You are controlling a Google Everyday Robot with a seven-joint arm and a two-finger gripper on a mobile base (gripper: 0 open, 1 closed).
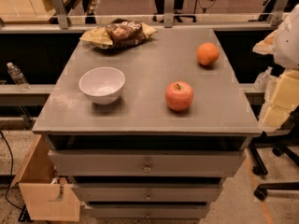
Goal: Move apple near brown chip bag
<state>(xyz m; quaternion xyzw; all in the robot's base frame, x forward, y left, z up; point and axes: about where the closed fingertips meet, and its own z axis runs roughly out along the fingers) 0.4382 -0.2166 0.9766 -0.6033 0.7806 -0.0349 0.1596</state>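
The apple, pinkish-red with a short stem, stands upright on the grey cabinet top, right of centre and towards the front. The brown chip bag, wrinkled, dark in the middle with pale yellow ends, lies at the back left of the top. The two are far apart, with the white bowl off to the left side. My gripper is at the right edge of the view, beyond the cabinet's right side and level with the apple, touching nothing.
A white bowl stands at the front left of the top. An orange fruit sits at the back right. A water bottle stands on a ledge to the left. A rail with metal brackets runs behind the cabinet.
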